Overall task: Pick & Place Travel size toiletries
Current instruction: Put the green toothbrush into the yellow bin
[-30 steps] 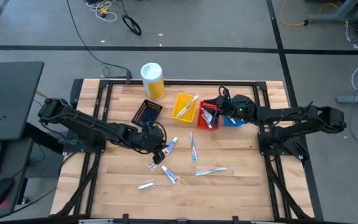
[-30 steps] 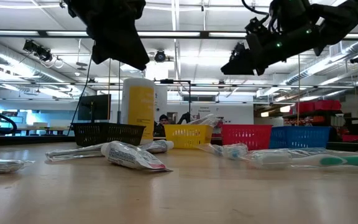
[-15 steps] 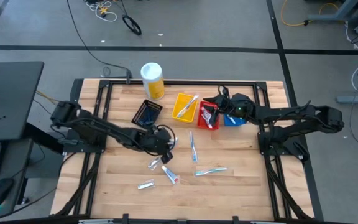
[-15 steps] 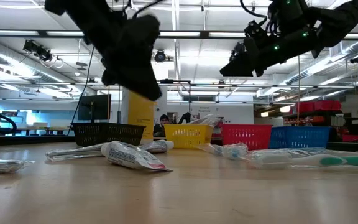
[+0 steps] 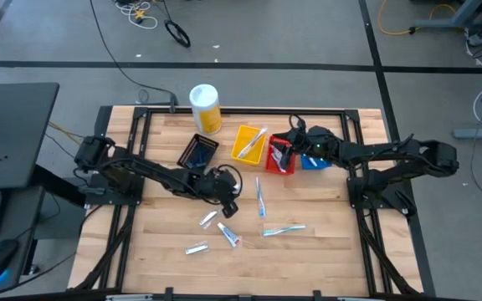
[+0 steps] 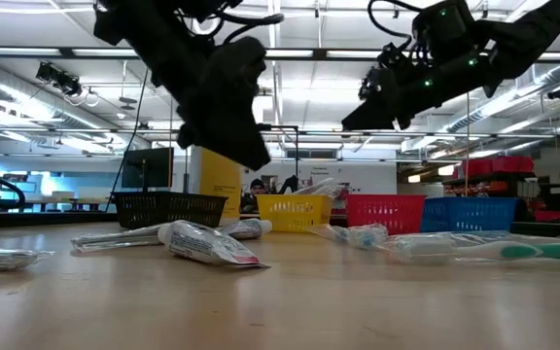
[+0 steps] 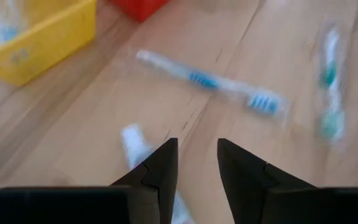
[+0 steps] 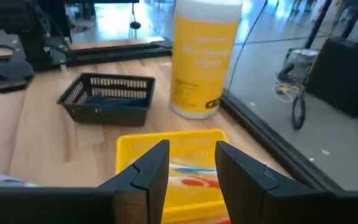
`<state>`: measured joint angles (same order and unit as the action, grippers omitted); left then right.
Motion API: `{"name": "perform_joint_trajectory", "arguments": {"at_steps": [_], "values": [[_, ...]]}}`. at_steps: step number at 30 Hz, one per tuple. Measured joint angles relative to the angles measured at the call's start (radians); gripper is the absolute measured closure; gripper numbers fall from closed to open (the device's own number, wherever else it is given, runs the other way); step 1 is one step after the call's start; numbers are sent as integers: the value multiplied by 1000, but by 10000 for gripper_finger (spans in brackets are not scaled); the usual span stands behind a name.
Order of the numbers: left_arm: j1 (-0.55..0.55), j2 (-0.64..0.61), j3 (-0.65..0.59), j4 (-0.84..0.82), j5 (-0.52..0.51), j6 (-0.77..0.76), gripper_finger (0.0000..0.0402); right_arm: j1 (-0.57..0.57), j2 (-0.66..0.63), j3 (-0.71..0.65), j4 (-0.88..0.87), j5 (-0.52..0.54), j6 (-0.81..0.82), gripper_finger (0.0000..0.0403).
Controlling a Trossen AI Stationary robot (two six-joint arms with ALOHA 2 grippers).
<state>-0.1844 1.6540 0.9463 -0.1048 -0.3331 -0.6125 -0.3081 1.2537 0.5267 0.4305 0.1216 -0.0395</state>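
Several toiletries lie flat on the wooden table: a blue-and-white toothbrush [image 5: 260, 197] [image 7: 210, 81], a teal toothbrush [image 5: 284, 229] [image 7: 330, 93] and white toothpaste tubes [image 5: 229, 236] [image 5: 196, 247] [image 5: 208, 219]. My left gripper [image 5: 228, 203] [image 7: 197, 149] is open and hangs just above another tube [image 7: 134, 140], touching nothing. My right gripper [image 5: 289, 134] [image 8: 191, 152] is open in the air over the red tray [image 5: 279, 156], facing the yellow tray [image 8: 166, 155], which holds toothbrushes.
A black tray [image 5: 197, 151] [image 8: 107, 96] with dark blue items, the yellow tray [image 5: 249, 144] and a blue tray [image 5: 312, 161] line the far side. A tall yellow canister [image 5: 205, 107] [image 8: 201, 56] stands at the far edge. Bare wood lies toward the near edge.
My left gripper has moved toward the table's right and come down, from beside the black tray to just over the toothpaste tube near the table's middle. The toiletries on the table lie as before.
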Motion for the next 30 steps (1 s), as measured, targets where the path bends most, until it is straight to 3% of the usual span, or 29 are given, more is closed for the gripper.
{"name": "perform_joint_trajectory", "arguments": {"at_steps": [2,6,8,16,23,30], "values": [[13,1,0,30,27,-1,269,-1,7,1,-15,-50,5,266],[34,1,0,59,49,-1,254,23,16,1,-31,-247,17,266],[43,1,0,58,34,-9,251,52,15,1,-29,-272,62,266],[90,1,0,74,64,-56,248,295,15,1,-146,-159,183,266],[95,1,0,93,63,51,248,585,23,1,-334,-86,280,266],[95,1,1,128,62,101,248,754,112,1,-405,-99,422,266]]}}
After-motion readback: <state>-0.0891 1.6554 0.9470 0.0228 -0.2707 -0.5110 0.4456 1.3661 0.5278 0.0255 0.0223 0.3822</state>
